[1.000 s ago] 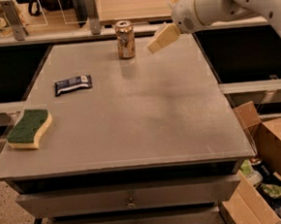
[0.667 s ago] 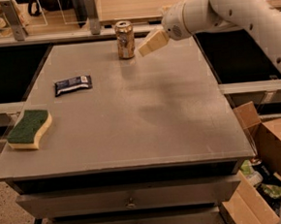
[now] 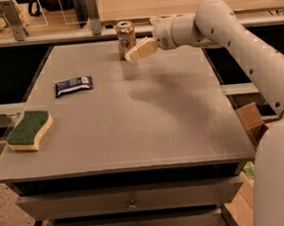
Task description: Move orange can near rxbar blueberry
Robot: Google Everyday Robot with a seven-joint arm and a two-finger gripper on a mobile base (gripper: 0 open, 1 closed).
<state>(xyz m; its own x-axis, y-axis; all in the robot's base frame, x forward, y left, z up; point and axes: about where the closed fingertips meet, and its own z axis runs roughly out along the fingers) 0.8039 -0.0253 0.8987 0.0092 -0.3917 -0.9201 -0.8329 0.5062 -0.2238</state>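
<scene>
The orange can stands upright at the far edge of the grey table, near its middle. The rxbar blueberry, a dark navy wrapper with white lettering, lies flat on the left part of the table, well apart from the can. My gripper reaches in from the right on a white arm. Its pale fingers point left and sit right beside the can's right side, at the height of the can's upper part. I cannot tell whether they touch the can.
A green-and-yellow sponge lies near the table's left front corner. Metal posts and a counter rail run behind the table. Cardboard boxes stand on the floor at the right. A white part of my arm fills the lower right.
My arm has swung left and a little down, bringing the gripper from a short way right of the can to right against its side. The can, bar and sponge have not moved.
</scene>
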